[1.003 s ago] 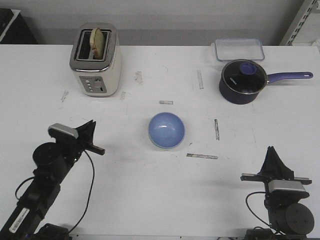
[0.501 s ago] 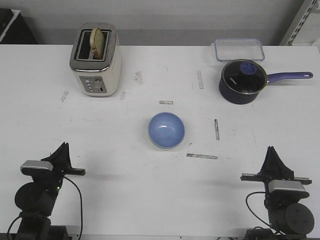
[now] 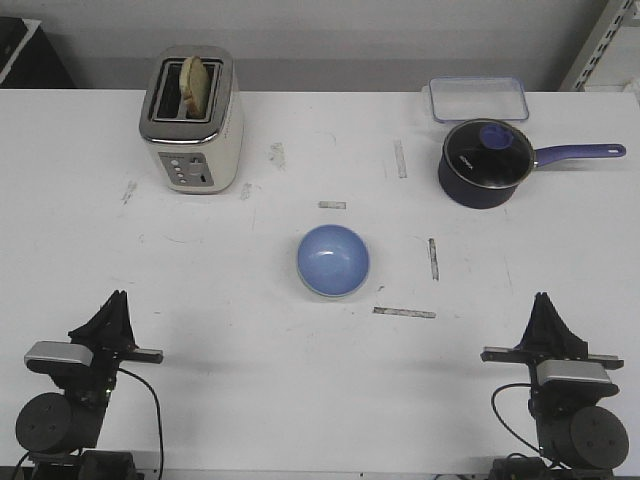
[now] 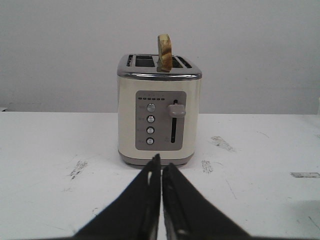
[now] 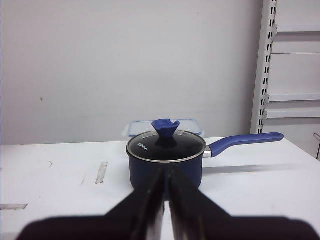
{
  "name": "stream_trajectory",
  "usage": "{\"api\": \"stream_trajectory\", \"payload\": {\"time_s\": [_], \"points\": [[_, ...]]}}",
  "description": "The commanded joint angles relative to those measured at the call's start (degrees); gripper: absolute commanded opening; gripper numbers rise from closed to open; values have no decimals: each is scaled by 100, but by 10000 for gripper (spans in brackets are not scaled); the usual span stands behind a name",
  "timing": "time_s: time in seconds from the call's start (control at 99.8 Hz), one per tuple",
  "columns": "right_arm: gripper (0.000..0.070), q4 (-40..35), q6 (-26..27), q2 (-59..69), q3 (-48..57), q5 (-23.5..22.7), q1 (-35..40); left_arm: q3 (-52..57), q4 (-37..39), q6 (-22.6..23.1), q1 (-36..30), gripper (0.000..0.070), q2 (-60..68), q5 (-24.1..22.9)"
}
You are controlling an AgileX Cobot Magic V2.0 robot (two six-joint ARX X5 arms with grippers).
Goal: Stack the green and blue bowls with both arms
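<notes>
Periwinkle-blue round smooth bowl (image 3: 333, 260) sits mid-table with a thin pale rim under it, probably the green bowl already nested, so stacking looks done; left gripper (image 3: 114, 303) and right gripper (image 3: 543, 303), near edge, are closed and empty.

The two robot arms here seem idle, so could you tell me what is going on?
Nothing is being handled. The left gripper and right gripper sit shut and empty at the table's near edge. The blue bowl sits mid-table, a pale rim showing beneath it, so it may already be nested in the green one.
</notes>
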Motion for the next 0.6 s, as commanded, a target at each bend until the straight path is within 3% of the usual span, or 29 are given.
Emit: {"api": "stream_trajectory", "payload": {"time_s": [0.0, 0.261, 0.451, 0.591], "points": [[4, 59, -31, -4, 31, 0, 4, 31, 76, -13, 4, 1, -20, -9], [4, 59, -33, -4, 31, 0, 4, -461, 216, 2, -144, 1, -219, -31], [4, 59, -31, -4, 31, 0, 4, -885, 216, 162, -157, 1, -481, -437], [4, 59, -33, -4, 31, 0, 4, -1152, 227, 184, -144, 1, -802, -474]]}}
